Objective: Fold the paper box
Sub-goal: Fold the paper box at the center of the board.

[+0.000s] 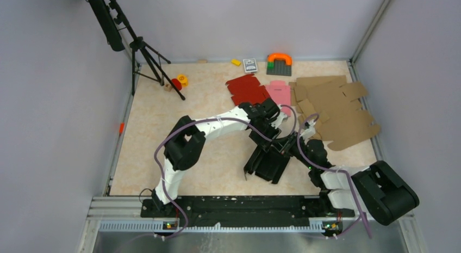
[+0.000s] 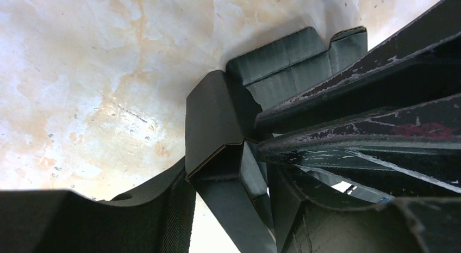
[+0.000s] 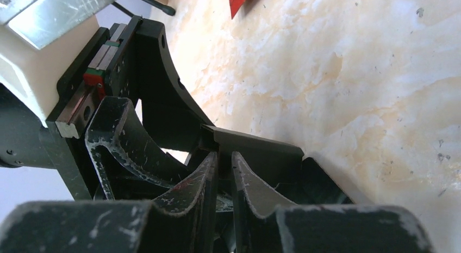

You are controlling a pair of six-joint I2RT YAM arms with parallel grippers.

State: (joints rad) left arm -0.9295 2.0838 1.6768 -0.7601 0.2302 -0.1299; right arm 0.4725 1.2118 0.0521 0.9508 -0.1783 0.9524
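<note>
Likely light, flimsy paper box (image 1: pixel 269 163); best pinched near creases. Nipped nearly shut by right tool (image 3: pixel 224 158); straddled half-open by left tool (image 1: pixel 263 139), hold unclear.

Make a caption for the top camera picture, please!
The left gripper and right gripper meet at the black paper box mid-table.

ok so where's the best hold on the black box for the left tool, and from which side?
Probably the folded-up side panel of the paper box, pinched across its free edge from above on the left. It stands off the table, so both faces are reachable, and the right tool is at the same panel, close beside.
</note>
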